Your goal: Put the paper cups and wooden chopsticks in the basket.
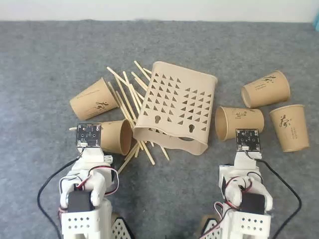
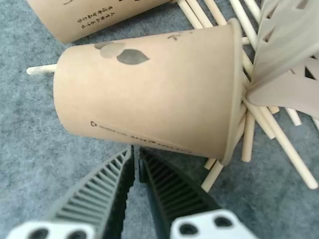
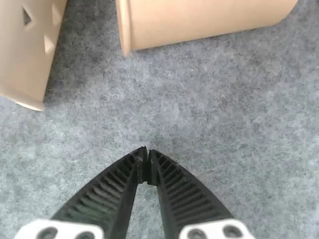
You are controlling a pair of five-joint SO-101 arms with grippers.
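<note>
The basket lies tipped over the chopsticks, paper cups flanking it unloaded, since left gripper and right gripper sit pinched closed, empty

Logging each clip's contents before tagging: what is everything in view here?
mat: one, grey, under everything
basket: one, beige, tipped over at mid-mat
chopsticks: loose pile, pale wood, left of and under the basket; count unclear
cups: five, brown, on their sides; two left of the basket, three right
left gripper: one, dark, shut and empty, beside a left cup
right gripper: one, black, shut and empty, over bare mat near a cup
</note>
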